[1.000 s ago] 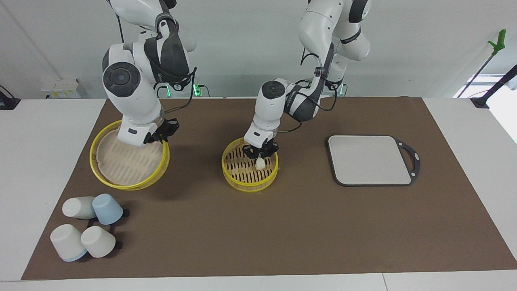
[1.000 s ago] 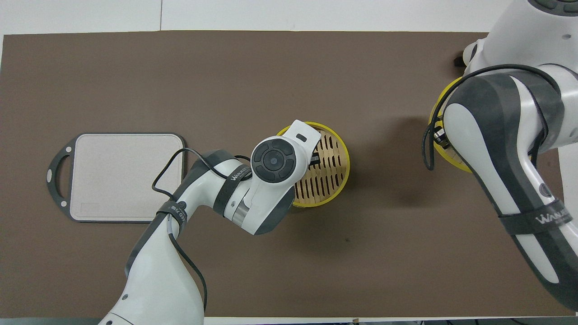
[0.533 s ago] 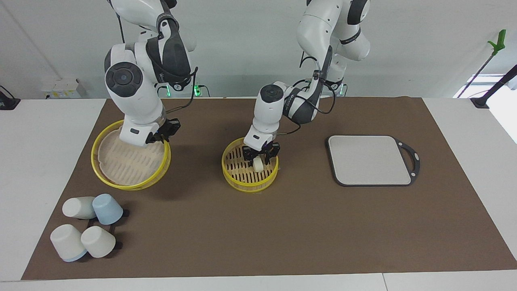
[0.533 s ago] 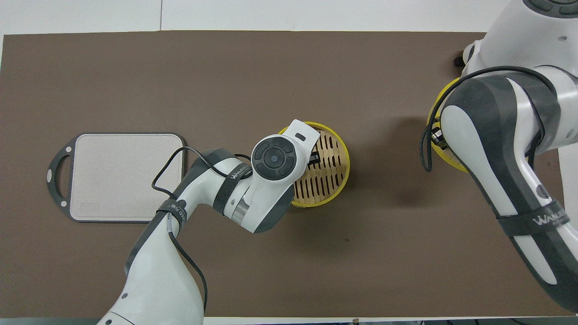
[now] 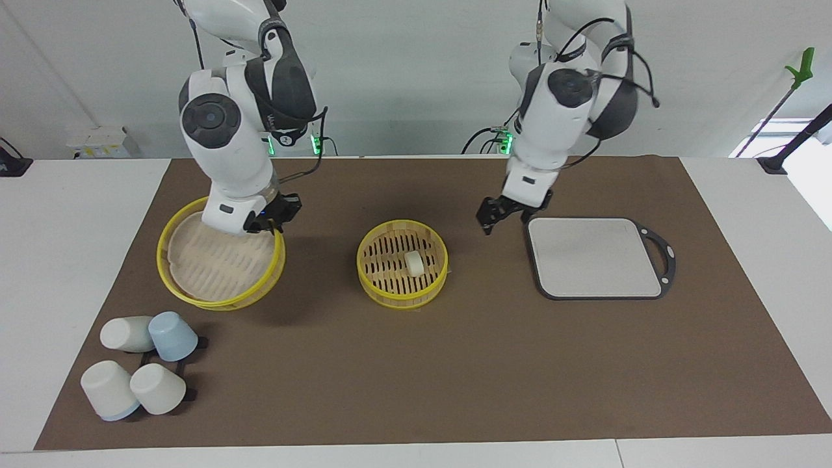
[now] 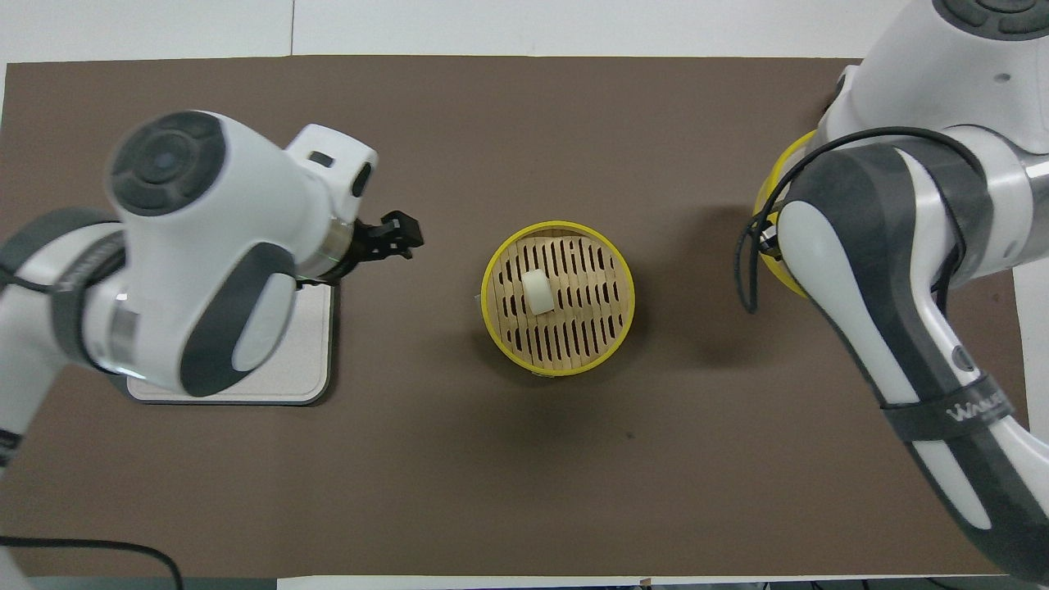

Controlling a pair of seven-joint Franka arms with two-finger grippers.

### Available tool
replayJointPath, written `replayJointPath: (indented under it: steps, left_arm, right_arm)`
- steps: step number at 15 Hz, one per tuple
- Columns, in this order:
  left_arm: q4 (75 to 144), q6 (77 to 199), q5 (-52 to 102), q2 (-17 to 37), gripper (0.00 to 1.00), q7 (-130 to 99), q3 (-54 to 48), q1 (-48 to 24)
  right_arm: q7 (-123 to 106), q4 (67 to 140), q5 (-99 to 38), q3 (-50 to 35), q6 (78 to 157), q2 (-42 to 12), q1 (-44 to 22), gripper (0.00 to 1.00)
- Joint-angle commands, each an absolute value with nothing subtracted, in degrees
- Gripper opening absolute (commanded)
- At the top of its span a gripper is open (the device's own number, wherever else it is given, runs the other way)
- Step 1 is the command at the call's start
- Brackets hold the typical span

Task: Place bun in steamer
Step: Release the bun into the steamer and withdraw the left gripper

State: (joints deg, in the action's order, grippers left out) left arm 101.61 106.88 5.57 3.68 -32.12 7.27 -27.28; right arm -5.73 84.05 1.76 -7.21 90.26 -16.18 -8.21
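Left tool [image 5: 492, 218] hangs empty over bare tabletop [image 5: 455, 364] beside the board [image 5: 595, 257], fingers spread wide; bun [image 5: 413, 262] sits inside the steamer [image 5: 364, 273]. Right tool [image 5: 270, 220] grips the lid [image 5: 195, 296], likely ready for covering.

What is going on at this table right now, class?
The bun lies on the slatted floor of the open steamer in the middle of the mat, with nothing touching it. The left gripper hangs empty over the mat between the steamer and the grey board. The right gripper holds the steamer's lid tilted by its rim, toward the right arm's end of the table. Four cups lie farther from the robots than the lid.
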Motion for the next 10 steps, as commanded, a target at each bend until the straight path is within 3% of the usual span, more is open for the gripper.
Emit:
replayJointPath:
  steps: [1, 5, 10]
  left_arm:
    - [102.22, 100.83, 5.01, -0.78, 1.00, -20.00, 6.50, -17.09]
    - [98.62, 93.45, 4.57, -2.02, 1.00, -3.64, 6.59, -7.14]
    - [95.10, 87.55, 1.15, -2.20, 1.00, 3.68, 6.59, -4.66]
  right_arm:
    - [12.14, 85.78, 0.70, -7.56, 97.35, -15.11, -19.04, 0.00]
    - [24.86, 89.71, -0.53, -7.56, 112.11, -18.54, -26.71, 0.00]
    - [32.16, 92.98, -0.53, -7.56, 121.35, -21.00, -30.67, 0.00]
